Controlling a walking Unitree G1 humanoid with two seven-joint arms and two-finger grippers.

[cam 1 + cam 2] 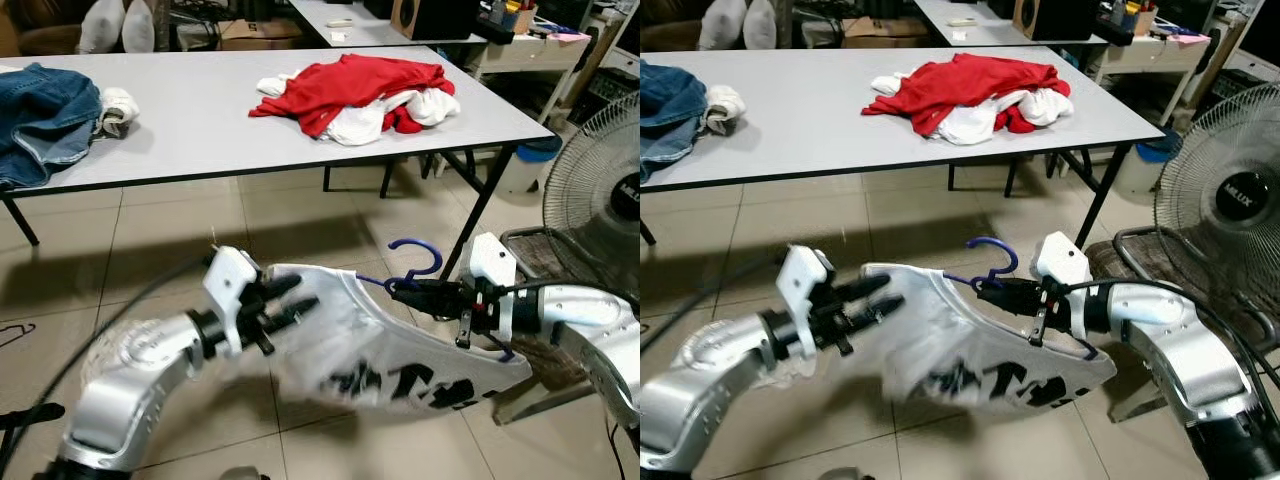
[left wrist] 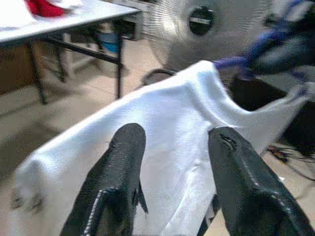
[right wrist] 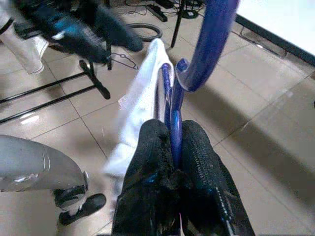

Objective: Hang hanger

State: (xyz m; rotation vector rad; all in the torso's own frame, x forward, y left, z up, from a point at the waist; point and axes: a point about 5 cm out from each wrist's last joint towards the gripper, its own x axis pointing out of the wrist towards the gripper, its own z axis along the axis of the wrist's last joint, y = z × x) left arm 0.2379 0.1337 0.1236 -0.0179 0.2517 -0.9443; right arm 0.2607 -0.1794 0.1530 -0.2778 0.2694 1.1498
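Right gripper pinches blue hanger at neck so hook stays free. Left gripper spread, beside white shirt. You need rail; none seen.

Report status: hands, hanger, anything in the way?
Right hand shut on blue hanger. Left hand open at white shirt on it. Fan close right; no rail visible.

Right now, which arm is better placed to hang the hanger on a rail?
Right. The right tool is shut on the blue hanger just below its hook. The left tool is open beside the white shirt, gripping nothing.
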